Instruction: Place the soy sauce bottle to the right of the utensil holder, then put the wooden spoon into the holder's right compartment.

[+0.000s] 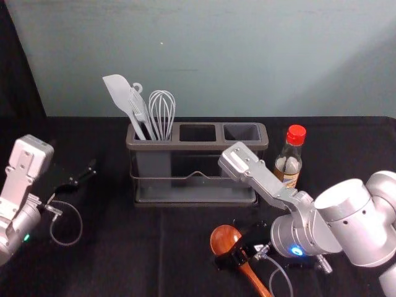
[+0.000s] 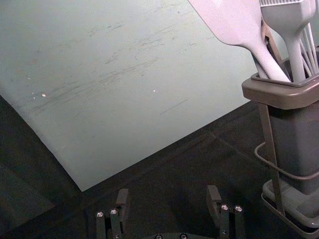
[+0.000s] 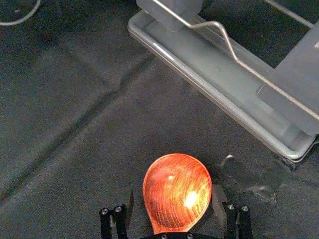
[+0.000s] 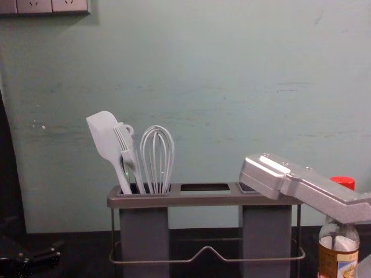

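Wooden spoon (image 1: 223,239): bowl up, inside spread right hand (image 1: 229,244) | Soy sauce bottle (image 1: 288,164): red-capped, upright, beyond-right of hand | Utensil holder (image 1: 197,146): grey, upright, beyond hand

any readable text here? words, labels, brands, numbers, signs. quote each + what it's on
No readable text.
Soy sauce bottle: printed label on its front, too small and blurred to read.
Utensil holder: no lettering I can make out.
Right gripper, at the wooden spoon: none legible.
Left gripper, left of the holder: none legible.
Wall sockets: slots only, no legible marking.
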